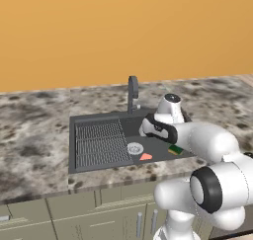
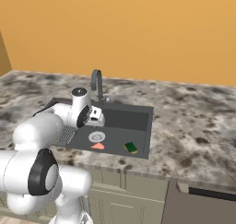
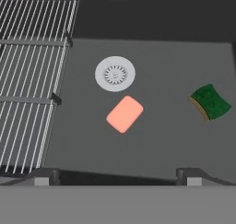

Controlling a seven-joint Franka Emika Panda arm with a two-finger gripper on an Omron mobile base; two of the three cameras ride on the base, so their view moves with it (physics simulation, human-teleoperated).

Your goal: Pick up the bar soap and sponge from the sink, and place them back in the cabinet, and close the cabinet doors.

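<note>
The salmon-pink bar soap [image 3: 125,114] [image 1: 146,156] [image 2: 97,146] lies flat on the floor of the dark grey sink [image 3: 161,144] [image 1: 72,135] [image 2: 131,119], just in front of the drain. The green-and-yellow sponge [image 3: 210,102] [image 1: 175,149] [image 2: 131,147] lies to the soap's right, apart from it. My gripper [image 3: 119,176] hovers above the basin, pointing down, open and holding nothing. The soap sits nearly centred between its fingertips [image 3: 44,174] but well below them. The cabinet and the cabinet doors are in view.
A ribbed draining rack [image 3: 32,80] [image 1: 101,144] fills the sink's left part. The round silver drain [image 3: 115,73] sits mid-basin and a dark faucet [image 1: 132,93] [image 2: 97,85] rises behind. Marbled counter [image 1: 34,135] surrounds the sink, with short cupboard doors [image 1: 123,219] below.
</note>
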